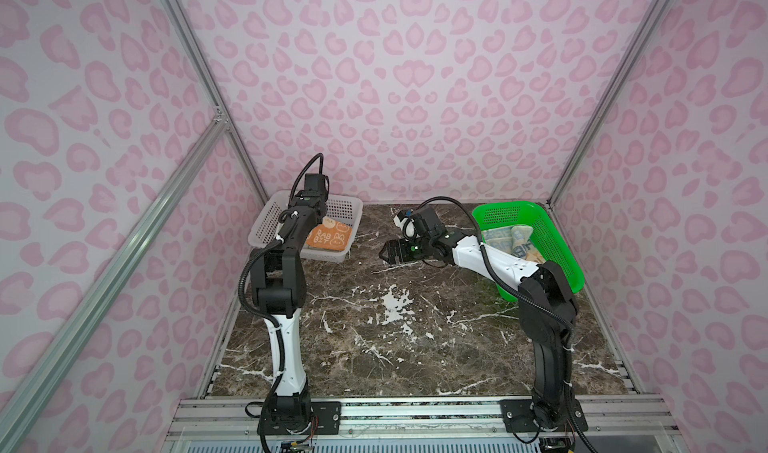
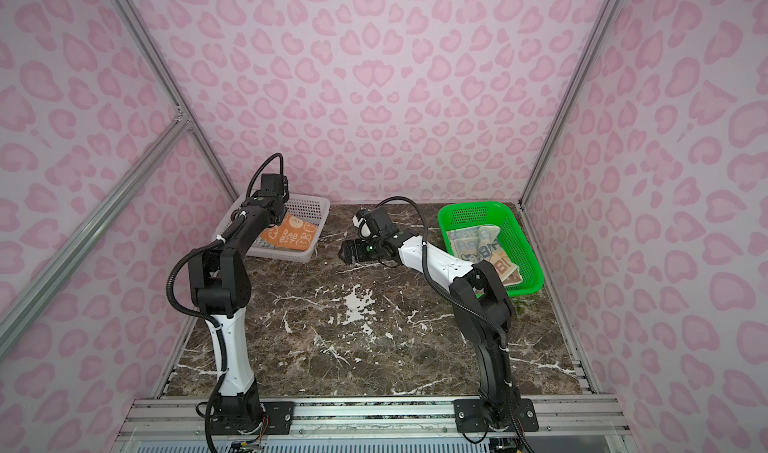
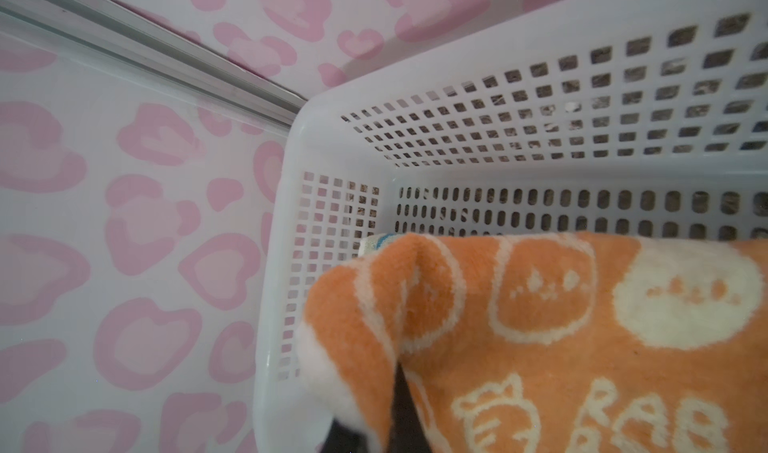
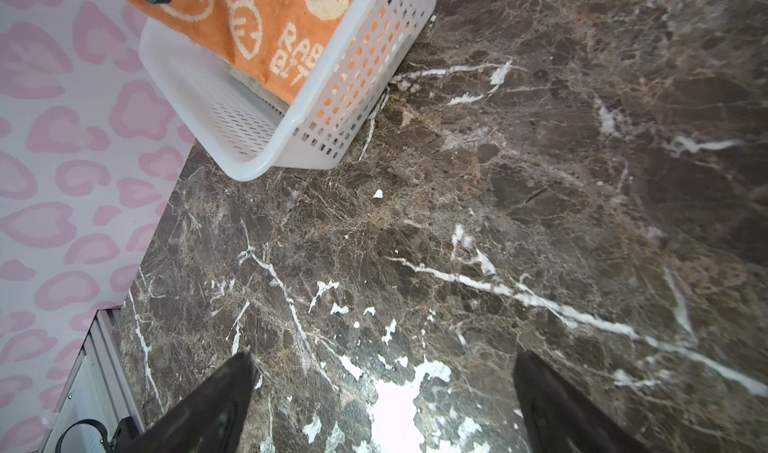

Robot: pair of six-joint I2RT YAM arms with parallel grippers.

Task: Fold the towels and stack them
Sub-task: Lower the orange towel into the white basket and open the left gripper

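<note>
An orange towel with bunny, carrot and letter prints lies on top in the white basket, also visible in the other top view as the orange towel. My left gripper is shut on a raised fold at the towel's edge, near the basket's side wall. A cream, blue-edged towel peeks out from under it. More crumpled cream and blue towels lie in the green basket. My right gripper hovers over the bare marble between the baskets, open and empty, its fingers wide apart.
The dark marble table lies between both arms. The white basket stands at the back left against the pink wall, the green basket at the back right. Aluminium frame posts run up the corners.
</note>
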